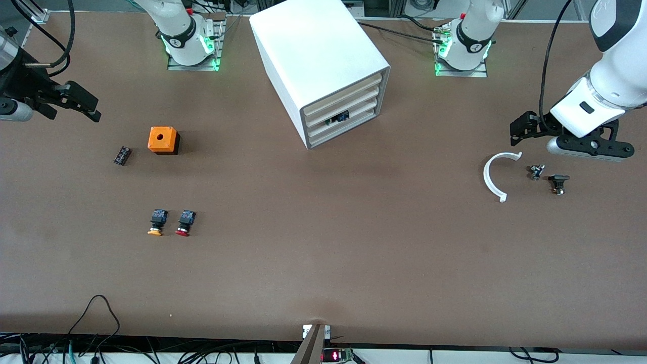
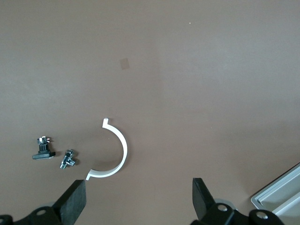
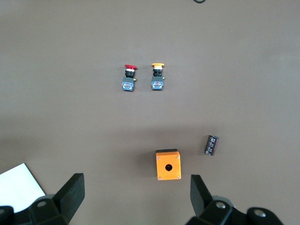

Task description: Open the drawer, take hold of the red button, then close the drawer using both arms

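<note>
The white cabinet (image 1: 313, 45) stands at the middle of the table between the arm bases. The middle drawer (image 1: 349, 107) looks shut, like the others. A small dark and blue part shows in a gap between the drawer fronts. The red-capped button (image 1: 184, 223) lies on the table toward the right arm's end and also shows in the right wrist view (image 3: 128, 78). My right gripper (image 1: 88, 107) is open and empty over the table beside the orange box (image 3: 136, 194). My left gripper (image 1: 520, 130) is open and empty over the table at the left arm's end (image 2: 138, 199).
A yellow-capped button (image 1: 157, 223) lies beside the red one. An orange box with a hole (image 1: 163, 140) and a small black cylinder (image 1: 122, 155) lie farther from the front camera. A white arc piece (image 1: 490, 177) and two small dark parts (image 1: 536, 172) (image 1: 558, 183) lie under the left gripper.
</note>
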### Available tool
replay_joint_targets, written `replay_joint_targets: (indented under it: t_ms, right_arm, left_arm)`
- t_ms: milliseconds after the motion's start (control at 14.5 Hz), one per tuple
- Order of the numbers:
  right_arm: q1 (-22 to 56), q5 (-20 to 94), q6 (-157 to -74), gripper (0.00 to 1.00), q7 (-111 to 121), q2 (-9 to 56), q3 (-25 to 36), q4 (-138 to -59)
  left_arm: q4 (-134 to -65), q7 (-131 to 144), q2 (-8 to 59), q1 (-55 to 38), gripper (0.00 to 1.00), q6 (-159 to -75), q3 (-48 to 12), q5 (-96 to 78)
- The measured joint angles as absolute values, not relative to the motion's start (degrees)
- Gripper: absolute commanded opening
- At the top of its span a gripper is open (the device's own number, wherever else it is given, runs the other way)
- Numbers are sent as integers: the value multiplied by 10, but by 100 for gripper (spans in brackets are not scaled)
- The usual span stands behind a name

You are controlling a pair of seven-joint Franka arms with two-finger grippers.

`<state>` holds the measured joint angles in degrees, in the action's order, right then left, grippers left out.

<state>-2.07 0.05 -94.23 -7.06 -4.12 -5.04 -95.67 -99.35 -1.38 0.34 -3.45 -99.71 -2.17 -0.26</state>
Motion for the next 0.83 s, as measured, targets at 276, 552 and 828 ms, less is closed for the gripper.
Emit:
replay_joint_targets:
  t_ms: [276, 552, 828]
  right_arm:
    - [-21, 0, -943, 100, -72, -41, -53, -956]
    - [-20, 0, -943, 100, -72, -40, -58, -948]
    - [-21, -1, -943, 100, -72, -36, -58, -940]
  left_arm:
    - [-990, -13, 3, -35, 100, -991, -22, -3]
    - [-984, -13, 3, -36, 100, -968, -24, -3]
    - [-973, -13, 2, -36, 100, -952, -24, -3]
